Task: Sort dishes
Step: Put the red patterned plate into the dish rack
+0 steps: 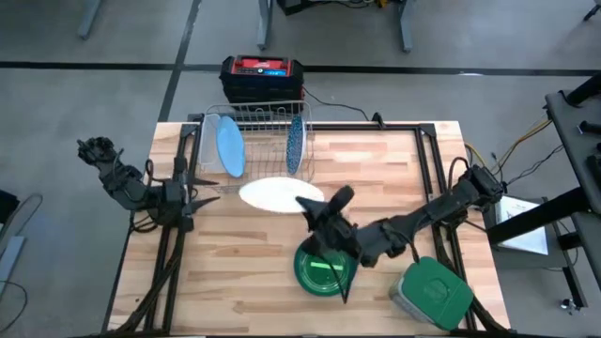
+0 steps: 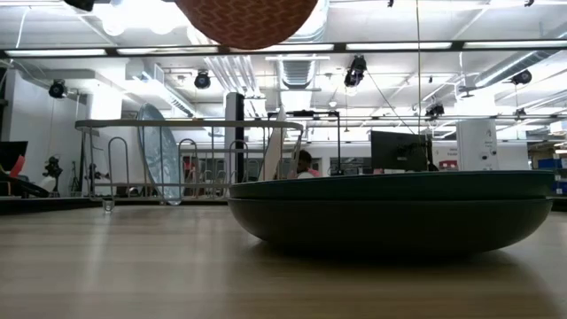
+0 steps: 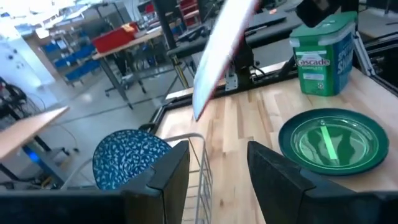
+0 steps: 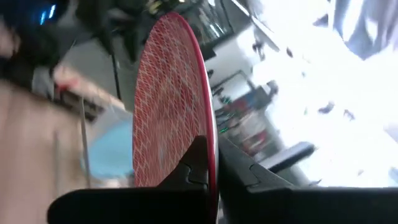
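While the right gripper (image 4: 208,171), pinched shut on the red-backed plate's (image 4: 168,106) rim, holds it edge-up, the rack (image 1: 254,117) lies toward eleven o'clock, nearer the moving, part-open left gripper (image 1: 202,200).

A round red-patterned plate with a white upper face (image 1: 280,194) is held off the table near its middle. A dark green round plate (image 1: 319,269) lies flat toward the front edge. A light blue plate (image 1: 230,148) and a blue speckled plate (image 1: 295,145) stand upright at the back edge.
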`<action>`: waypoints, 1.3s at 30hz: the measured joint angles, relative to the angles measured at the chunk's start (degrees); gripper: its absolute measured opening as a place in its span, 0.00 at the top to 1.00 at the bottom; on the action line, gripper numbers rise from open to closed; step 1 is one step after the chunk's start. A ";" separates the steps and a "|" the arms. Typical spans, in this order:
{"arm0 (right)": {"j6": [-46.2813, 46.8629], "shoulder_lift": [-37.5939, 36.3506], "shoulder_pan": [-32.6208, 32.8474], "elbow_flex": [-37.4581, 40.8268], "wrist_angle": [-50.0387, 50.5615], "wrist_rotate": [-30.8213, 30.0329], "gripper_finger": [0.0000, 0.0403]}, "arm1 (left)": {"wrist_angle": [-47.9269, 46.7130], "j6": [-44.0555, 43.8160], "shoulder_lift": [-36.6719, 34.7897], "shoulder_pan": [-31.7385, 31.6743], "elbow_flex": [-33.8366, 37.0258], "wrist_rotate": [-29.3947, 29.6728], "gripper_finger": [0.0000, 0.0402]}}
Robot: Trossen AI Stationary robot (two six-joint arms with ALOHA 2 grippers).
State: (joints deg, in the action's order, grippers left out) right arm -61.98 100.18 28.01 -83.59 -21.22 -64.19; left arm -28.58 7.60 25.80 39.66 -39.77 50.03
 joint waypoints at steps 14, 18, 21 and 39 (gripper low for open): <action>-46.60 8.00 3.13 -0.04 5.15 1.40 1.00 | 16.80 15.41 1.06 -0.02 7.68 -20.41 0.62; -52.93 9.84 3.21 -0.04 4.28 2.29 1.00 | 16.57 10.17 0.83 0.00 7.70 -20.34 0.62; -58.01 10.48 3.23 -0.04 3.69 3.99 1.00 | 16.55 6.33 0.73 -0.02 7.75 -20.33 0.62; -73.12 11.52 3.39 0.24 -14.24 22.73 1.00 | 15.93 1.74 -5.17 -0.02 6.40 -19.95 0.62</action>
State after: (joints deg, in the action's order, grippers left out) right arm -135.10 111.71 31.40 -83.35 -35.46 -41.46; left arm -12.66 9.33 20.63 39.64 -33.37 30.09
